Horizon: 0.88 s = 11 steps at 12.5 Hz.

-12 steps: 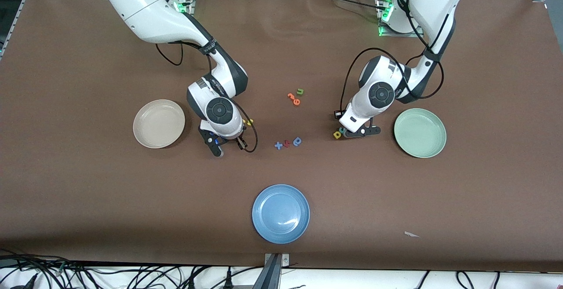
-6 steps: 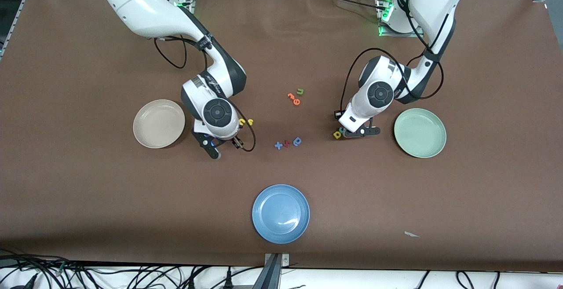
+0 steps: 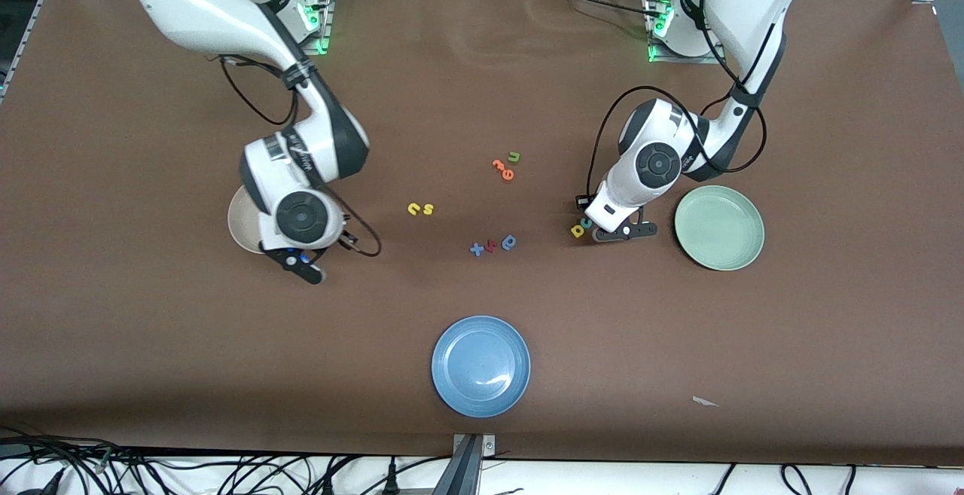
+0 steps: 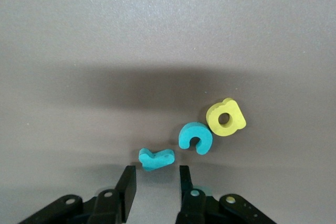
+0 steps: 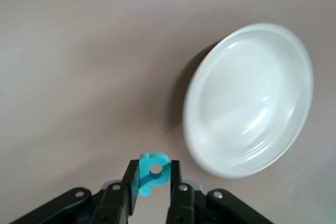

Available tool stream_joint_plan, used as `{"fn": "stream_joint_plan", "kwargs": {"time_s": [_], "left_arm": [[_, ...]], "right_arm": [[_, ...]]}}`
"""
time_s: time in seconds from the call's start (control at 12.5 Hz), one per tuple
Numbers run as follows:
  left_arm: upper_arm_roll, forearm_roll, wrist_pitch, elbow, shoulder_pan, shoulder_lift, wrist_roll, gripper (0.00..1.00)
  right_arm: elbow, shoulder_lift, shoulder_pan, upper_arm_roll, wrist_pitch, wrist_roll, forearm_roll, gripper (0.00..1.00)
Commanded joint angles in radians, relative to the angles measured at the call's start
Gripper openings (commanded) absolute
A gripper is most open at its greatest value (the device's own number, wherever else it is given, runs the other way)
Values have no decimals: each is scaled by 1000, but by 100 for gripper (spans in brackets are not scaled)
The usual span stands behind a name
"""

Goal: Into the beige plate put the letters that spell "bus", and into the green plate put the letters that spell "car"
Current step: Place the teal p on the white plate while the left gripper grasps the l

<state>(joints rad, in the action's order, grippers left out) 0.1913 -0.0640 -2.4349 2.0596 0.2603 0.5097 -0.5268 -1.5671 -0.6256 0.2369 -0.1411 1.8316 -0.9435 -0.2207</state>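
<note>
While the front view hides it under the wrist, the right wrist view shows the right gripper pinching the teal "b" upright, stem along the fingers, in the air just off the beige plate rim. The left gripper sits slightly spread right by the teal "r", which lies flat with its long axis crosswise to the fingers. The teal "c" and yellow "a" trail off beside it, near the green plate, while the yellow "u" and yellow "s" sit mid-table.
</note>
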Motion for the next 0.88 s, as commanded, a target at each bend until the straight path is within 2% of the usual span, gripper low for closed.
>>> {"fn": "stream_joint_plan", "kwargs": {"time_s": [0.0, 0.24, 0.4, 0.48, 0.56, 0.64, 0.8], "left_arm": [[-3, 26, -3, -30, -1, 21, -32, 40], [-3, 27, -4, -58, -3, 58, -39, 40], [-7, 27, -4, -59, -3, 58, -39, 40], [-7, 27, -4, -59, -3, 58, -39, 40], [-7, 27, -4, -59, -3, 58, -39, 39], [-7, 27, -4, -64, -4, 58, -39, 39], [-16, 27, -4, -70, -4, 58, -39, 39]], "right_arm": [[-183, 108, -60, 29, 40, 197, 26, 11], [-348, 130, -77, 93, 211, 345, 60, 11], [-412, 132, -82, 107, 291, 359, 83, 14], [-410, 132, -83, 106, 293, 359, 87, 39], [-406, 133, -83, 106, 285, 359, 87, 97], [-403, 145, -83, 104, 278, 359, 87, 100], [-375, 181, -82, 88, 229, 353, 87, 100]]}}
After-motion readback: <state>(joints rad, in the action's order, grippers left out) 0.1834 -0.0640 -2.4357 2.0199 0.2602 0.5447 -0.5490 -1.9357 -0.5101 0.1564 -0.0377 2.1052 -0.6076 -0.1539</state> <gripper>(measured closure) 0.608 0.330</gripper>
